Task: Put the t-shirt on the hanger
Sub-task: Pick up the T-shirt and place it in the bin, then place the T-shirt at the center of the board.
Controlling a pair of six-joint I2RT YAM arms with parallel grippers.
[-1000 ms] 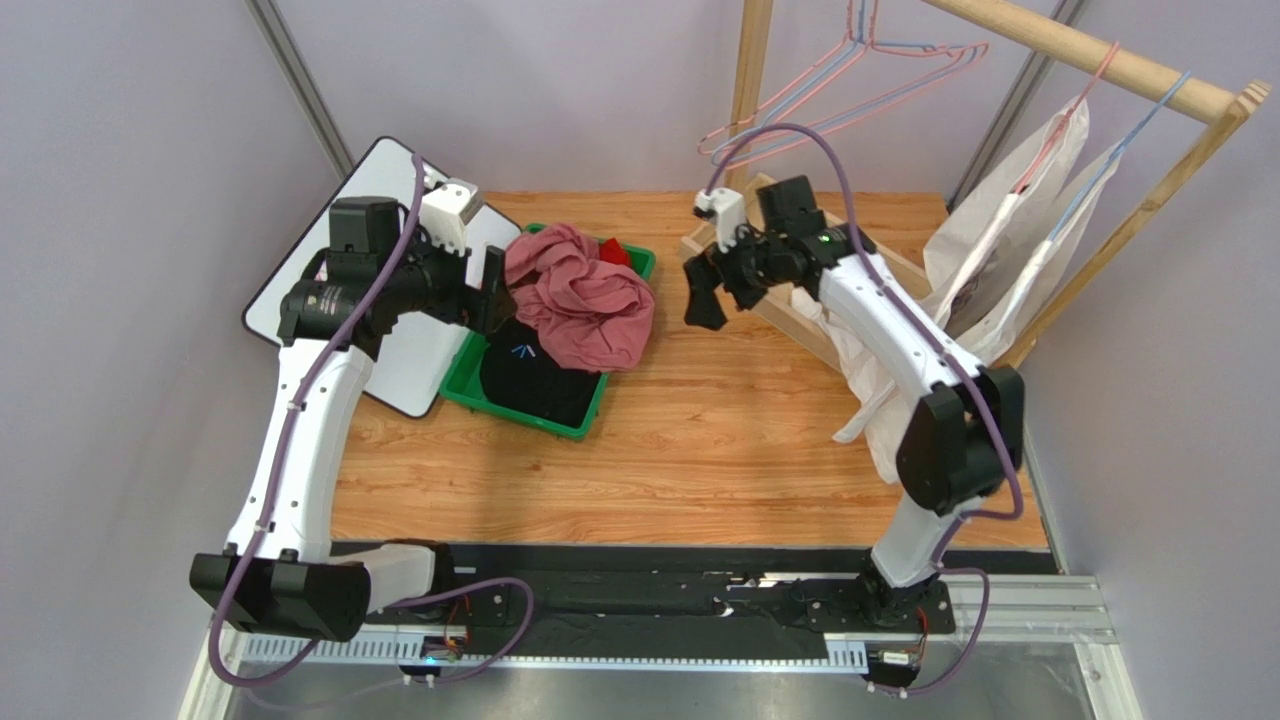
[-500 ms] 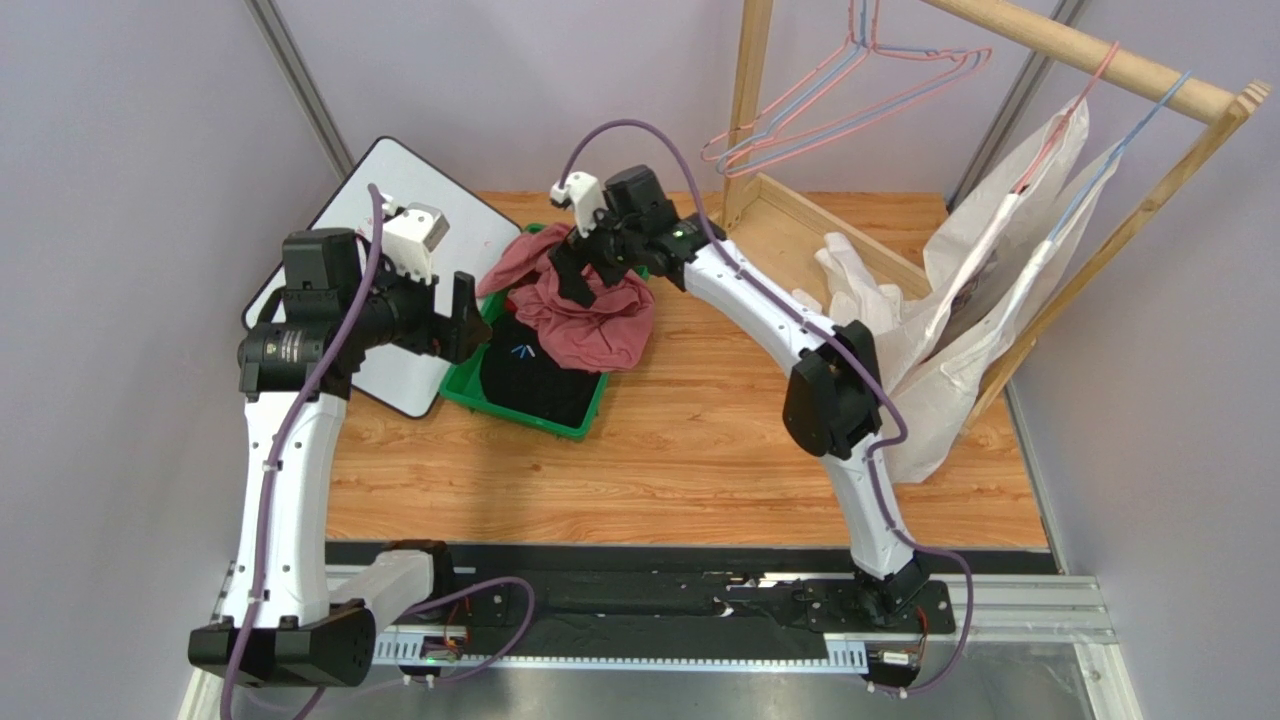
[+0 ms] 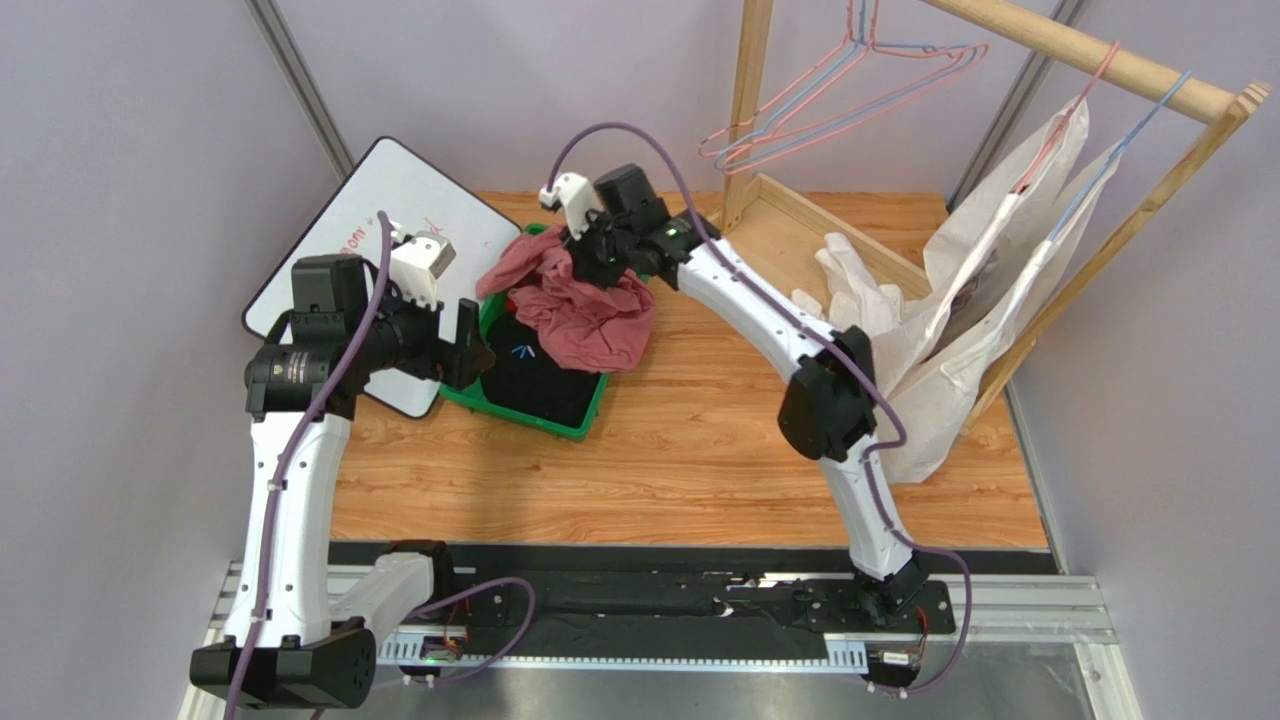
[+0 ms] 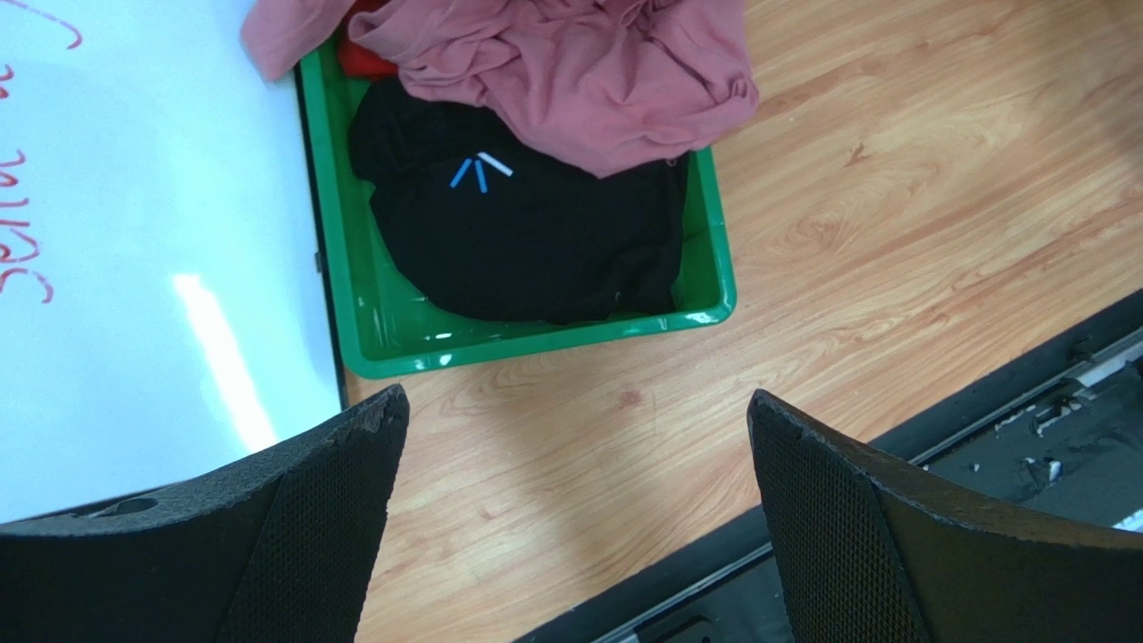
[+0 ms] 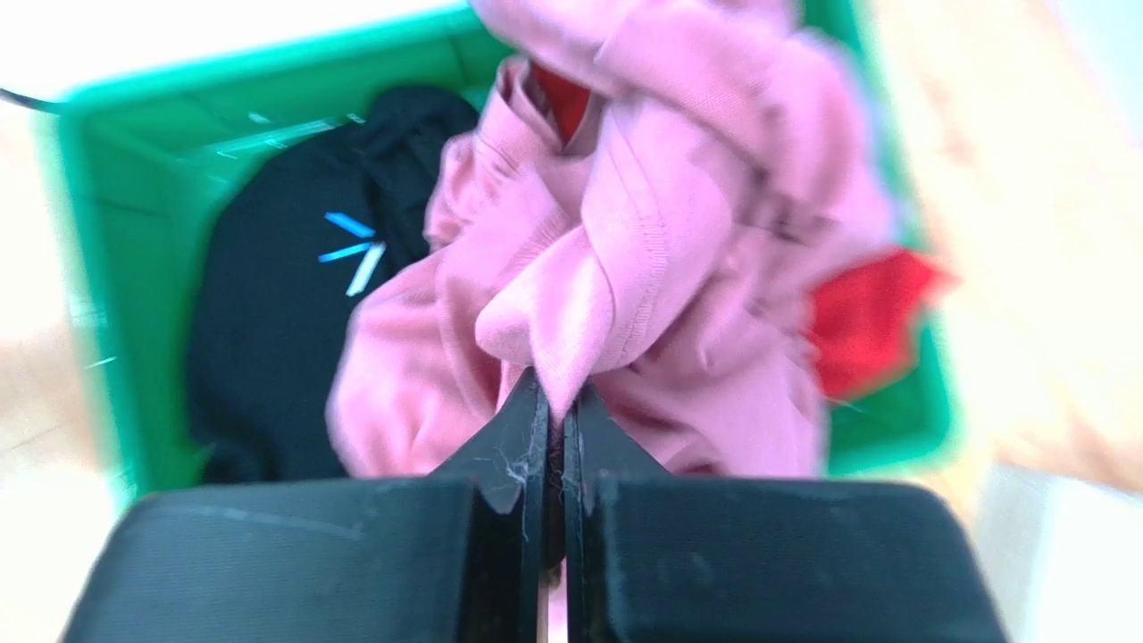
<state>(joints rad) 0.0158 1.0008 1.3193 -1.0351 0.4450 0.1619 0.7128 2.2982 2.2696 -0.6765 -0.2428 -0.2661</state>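
Observation:
The dusty pink t-shirt [image 3: 583,312] lies crumpled in a green tray [image 3: 519,402], spilling over the tray's far and right edges. My right gripper [image 3: 597,258] is over the heap's far side, shut on a raised fold of the t-shirt [image 5: 644,241]; its tips [image 5: 556,402] pinch the cloth. My left gripper [image 4: 577,402] is open and holds nothing, hovering over bare wood in front of the tray [image 4: 403,335], left of it in the top view [image 3: 469,348]. The pink wire hanger [image 3: 781,102] hangs on the wooden rack at the back, beside a pale-blue one.
A black garment [image 4: 537,241] with a small light mark fills the tray's near half; a red garment [image 5: 865,322] lies under the shirt. A whiteboard [image 3: 376,195] lies left of the tray. White bags on hangers [image 3: 992,255] hang at the right from the rack [image 3: 748,90].
My right arm swung from the rack over to the tray, and its gripper shut on a fold of the t-shirt. My left gripper drew back toward the near left, still open.

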